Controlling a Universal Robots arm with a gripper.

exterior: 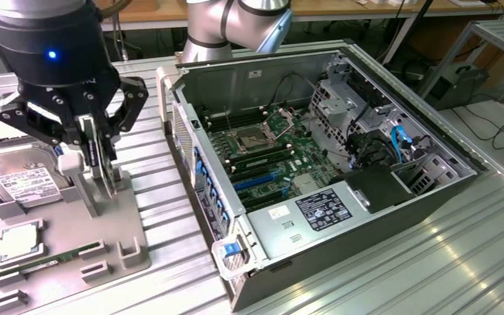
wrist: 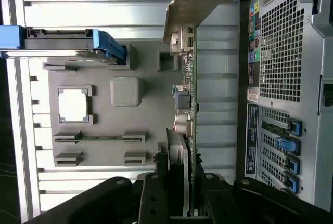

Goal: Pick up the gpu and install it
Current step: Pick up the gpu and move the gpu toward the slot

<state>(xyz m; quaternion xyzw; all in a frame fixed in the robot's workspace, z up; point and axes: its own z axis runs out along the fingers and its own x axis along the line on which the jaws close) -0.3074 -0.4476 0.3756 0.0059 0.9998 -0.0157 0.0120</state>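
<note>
Black gripper (exterior: 99, 187) clamped on gpu (wrist: 190, 94), card held on edge above grey tray (exterior: 134, 226).
Jaws nearly closed, pressing both faces of the card; silver bracket at the end away from the fingers. Tray sits at the exterior view's left of the open case (exterior: 261, 65) and holds one hard drive (exterior: 16, 177), one CPU (exterior: 20, 239), one memory stick (exterior: 50, 259). White drive label and black sticker (exterior: 324, 209) in case: writing unreadable.
</note>
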